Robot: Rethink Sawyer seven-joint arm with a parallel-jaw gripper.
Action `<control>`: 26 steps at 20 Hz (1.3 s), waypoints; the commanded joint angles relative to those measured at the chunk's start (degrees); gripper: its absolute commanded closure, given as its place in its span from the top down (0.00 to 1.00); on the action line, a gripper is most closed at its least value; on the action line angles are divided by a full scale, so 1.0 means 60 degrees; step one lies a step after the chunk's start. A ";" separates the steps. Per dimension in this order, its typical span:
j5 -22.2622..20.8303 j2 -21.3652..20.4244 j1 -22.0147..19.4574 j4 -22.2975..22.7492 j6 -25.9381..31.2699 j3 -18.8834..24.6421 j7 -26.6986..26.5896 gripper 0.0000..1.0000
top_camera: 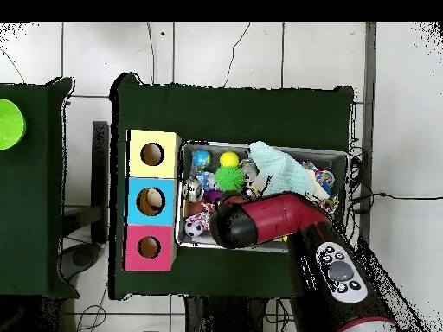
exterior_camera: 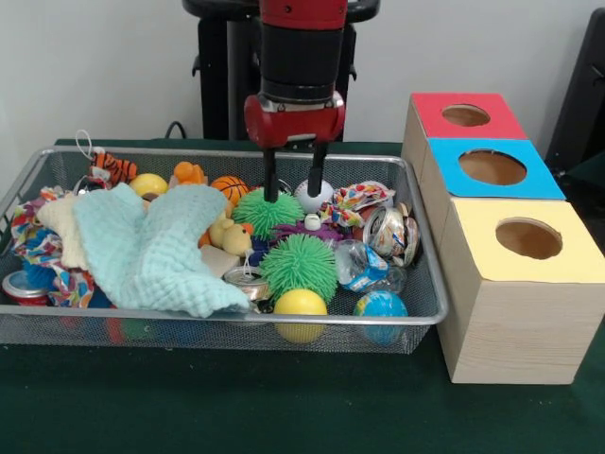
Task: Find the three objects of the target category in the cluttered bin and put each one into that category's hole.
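The wire mesh bin (exterior_camera: 189,151) is full of toys; in the overhead view its rim (top_camera: 208,144) shows above the arm. My gripper (exterior_camera: 293,194) is open and empty, reaching down into the back middle of the bin. One fingertip is at a green spiky ball (exterior_camera: 255,216), the other at a white ball (exterior_camera: 326,199). A dented printed can (exterior_camera: 388,232) lies at the right. A silver can end (exterior_camera: 248,282) shows at the front middle. A red can (exterior_camera: 21,287) lies far left. The red-topped box's hole (exterior_camera: 465,115) is empty and also shows from overhead (top_camera: 149,247).
Blue-topped (exterior_camera: 492,167) and yellow-topped (exterior_camera: 528,238) boxes stand beside the red one. A pale blue cloth (exterior_camera: 156,246) covers the bin's left middle. A second green spiky ball (exterior_camera: 299,265), a yellow ball (exterior_camera: 301,303), a globe ball (exterior_camera: 380,305) and a clear bottle (exterior_camera: 364,265) lie near the front.
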 commanded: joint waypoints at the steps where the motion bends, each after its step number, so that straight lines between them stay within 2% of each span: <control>1: -0.1222 0.0741 -0.0865 -0.0734 0.0052 0.1663 -0.2426 1.00; 15: -0.2100 0.0992 -0.1831 -0.0881 0.0616 0.2798 -0.2789 1.00; 21: -0.2560 0.0923 -0.1851 -0.1044 0.0946 0.2702 -0.2785 1.00; 26: -0.2651 0.0827 -0.2087 -0.1116 0.1430 0.2707 -0.3165 1.00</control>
